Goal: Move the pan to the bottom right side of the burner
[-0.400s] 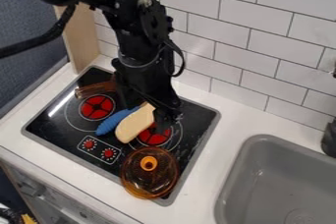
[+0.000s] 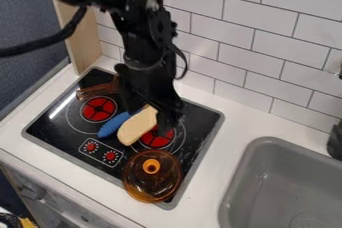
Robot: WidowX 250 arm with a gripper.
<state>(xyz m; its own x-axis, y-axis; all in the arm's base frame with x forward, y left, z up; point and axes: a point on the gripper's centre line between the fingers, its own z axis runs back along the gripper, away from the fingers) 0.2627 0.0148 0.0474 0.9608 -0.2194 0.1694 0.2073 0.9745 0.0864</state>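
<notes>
The black gripper (image 2: pixel 167 119) hangs low over the right-hand red burner (image 2: pixel 157 136), beside a cream, flat oblong piece (image 2: pixel 137 125). Behind the arm, above the left burner (image 2: pixel 99 109), a brown see-through handle (image 2: pixel 97 90) sticks out to the left. It looks like part of a pan, but the arm covers whatever it joins. At the front right of the black stove top (image 2: pixel 60 131) lies a round amber glass lid (image 2: pixel 152 176) with an orange knob. Whether a pan is under the lid I cannot tell.
A blue ridged object (image 2: pixel 115 123) lies against the cream piece's left side. Two red knobs are at the stove's front. A grey sink (image 2: pixel 267 192) is at the right, and a white tiled wall (image 2: pixel 254 37) stands behind the counter.
The upper arm has shifted slightly to the right and the gripper very slightly. The lid, the brown handle, the cream piece and the blue object lie as before.
</notes>
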